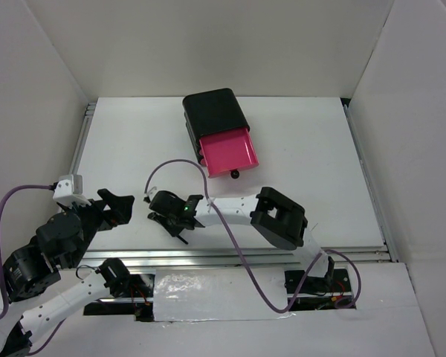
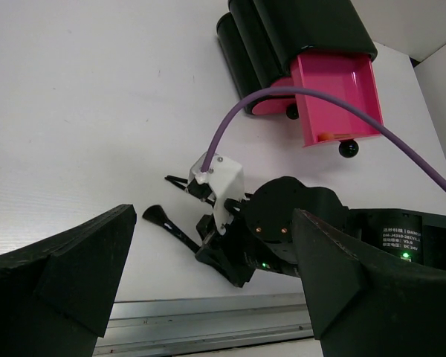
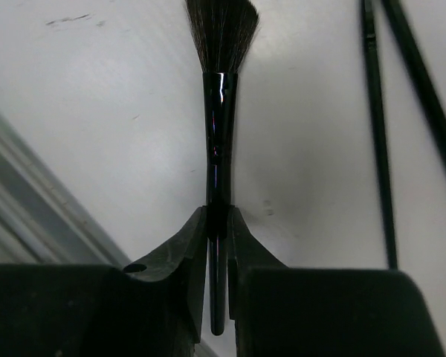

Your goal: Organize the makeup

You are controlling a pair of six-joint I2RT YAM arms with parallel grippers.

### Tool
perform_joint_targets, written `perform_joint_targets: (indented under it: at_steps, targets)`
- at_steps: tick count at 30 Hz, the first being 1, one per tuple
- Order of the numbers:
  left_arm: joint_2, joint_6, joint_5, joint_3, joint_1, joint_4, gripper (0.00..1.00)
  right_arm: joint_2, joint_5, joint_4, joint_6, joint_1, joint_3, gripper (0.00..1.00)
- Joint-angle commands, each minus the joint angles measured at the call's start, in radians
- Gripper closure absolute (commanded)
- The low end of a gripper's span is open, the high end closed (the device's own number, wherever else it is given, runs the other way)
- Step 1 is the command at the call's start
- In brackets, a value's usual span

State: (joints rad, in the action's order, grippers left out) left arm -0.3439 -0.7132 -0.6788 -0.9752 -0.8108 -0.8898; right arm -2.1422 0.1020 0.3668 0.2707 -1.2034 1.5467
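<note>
One brush (image 3: 220, 97) was clamped by its handle in the right pincer (image 3: 218, 217), bristles pointed away from the drawer (image 1: 229, 152) toward the left pincer (image 2: 212, 219), seen open and empty.

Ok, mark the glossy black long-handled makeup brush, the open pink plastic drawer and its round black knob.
black makeup brush (image 3: 218, 141): right wrist view, middle of handle.
open pink drawer (image 1: 229, 152): top external view, bare floor.
round black knob (image 2: 348, 149): left wrist view, centre of ball.
</note>
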Motion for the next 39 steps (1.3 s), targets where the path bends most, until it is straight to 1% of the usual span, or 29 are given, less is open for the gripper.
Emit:
perform_joint_targets:
  at_steps: [1, 3, 4, 5, 6, 8, 9, 10, 11, 12, 13, 14, 15, 16, 17, 18, 20, 21, 22, 23, 24, 26, 28, 33, 39]
  targets:
    - [0.006, -0.005, -0.011, -0.003, -0.007, 0.022, 0.01, 0.097, -0.207, -0.063, 0.007, -0.024, -0.074, 0.92]
    - [0.005, -0.006, -0.013, -0.003, -0.007, 0.022, 0.01, 0.152, -0.319, -0.169, 0.03, -0.019, -0.115, 0.93]
    - [0.003, -0.006, -0.013, -0.005, -0.008, 0.02, 0.01, 0.219, -0.349, -0.205, 0.057, -0.013, -0.156, 0.94]
    - [0.005, -0.006, -0.015, -0.005, -0.007, 0.019, 0.01, 0.252, -0.369, -0.265, 0.076, -0.004, -0.174, 0.94]
    - [0.005, -0.008, -0.015, -0.005, -0.007, 0.018, 0.01, 0.319, -0.37, -0.288, 0.12, 0.004, -0.2, 1.0]
    - [0.008, -0.009, -0.019, -0.005, -0.007, 0.015, 0.01, 0.393, -0.322, -0.334, 0.178, 0.051, -0.226, 1.0]
    - [0.011, -0.011, -0.018, -0.006, -0.007, 0.015, 0.01, 0.466, -0.283, -0.345, 0.233, 0.067, -0.253, 1.0]
    - [0.014, -0.009, -0.018, -0.005, -0.007, 0.017, 0.01, 0.502, -0.184, -0.348, 0.261, 0.103, -0.26, 1.0]
    - [0.017, -0.008, -0.016, -0.003, -0.007, 0.017, 0.01, 0.53, -0.117, -0.321, 0.297, 0.119, -0.258, 1.0]
    - [0.017, -0.008, -0.016, -0.003, -0.007, 0.02, 0.01, 0.574, -0.037, -0.298, 0.359, 0.136, -0.249, 1.0]
    - [0.019, -0.008, -0.016, -0.003, -0.007, 0.02, 0.01, 0.59, 0.152, -0.27, 0.407, 0.149, -0.24, 1.0]
    - [0.019, -0.008, -0.016, -0.005, -0.007, 0.02, 0.01, 0.602, 0.239, -0.203, 0.464, 0.186, -0.231, 1.0]
    - [0.017, -0.009, -0.016, -0.005, -0.007, 0.019, 0.01, 0.62, 0.31, -0.18, 0.584, 0.209, -0.229, 1.0]
    - [0.019, -0.009, -0.016, -0.005, -0.007, 0.018, 0.01, 0.628, 0.418, -0.151, 0.649, 0.256, -0.235, 1.0]
    - [0.019, -0.011, -0.019, -0.005, -0.007, 0.015, 0.01, 0.633, 0.453, -0.152, 0.706, 0.283, -0.246, 1.0]
    - [0.02, -0.011, -0.022, -0.006, -0.007, 0.014, 0.01, 0.625, 0.467, -0.146, 0.814, 0.31, -0.257, 1.0]
    - [0.023, -0.017, -0.027, -0.007, -0.007, 0.012, 0.01, 0.579, 0.456, -0.114, 0.924, 0.391, -0.225, 1.0]
    - [0.023, -0.017, -0.03, -0.007, -0.007, 0.009, 0.01, 0.559, 0.467, -0.08, 0.95, 0.409, -0.202, 1.0]
    - [0.026, -0.02, -0.031, -0.007, -0.007, 0.008, 0.0, 0.536, 0.481, -0.05, 0.952, 0.422, -0.179, 1.0]
    - [0.026, -0.02, -0.031, -0.008, -0.008, 0.008, 0.01, 0.512, 0.513, -0.026, 0.955, 0.436, -0.119, 1.0]
    - [0.026, -0.022, -0.033, -0.008, -0.008, 0.006, 0.01, 0.463, 0.522, -0.002, 0.952, 0.444, -0.088, 1.0]
    - [0.025, -0.022, -0.031, -0.007, -0.011, 0.006, 0.01, 0.417, 0.548, 0.082, 0.956, 0.458, -0.009, 1.0]
    - [0.023, -0.017, -0.03, -0.008, -0.011, 0.009, 0.01, 0.378, 0.556, 0.109, 0.955, 0.469, 0.007, 1.0]
    - [0.017, -0.015, -0.027, -0.007, -0.013, 0.011, 0.01, 0.384, 0.51, 0.066, 0.952, 0.501, -0.069, 1.0]
    - [0.025, -0.019, -0.03, -0.007, -0.014, 0.011, 0.01, 0.416, 0.461, 0.021, 0.937, 0.499, -0.154, 1.0]
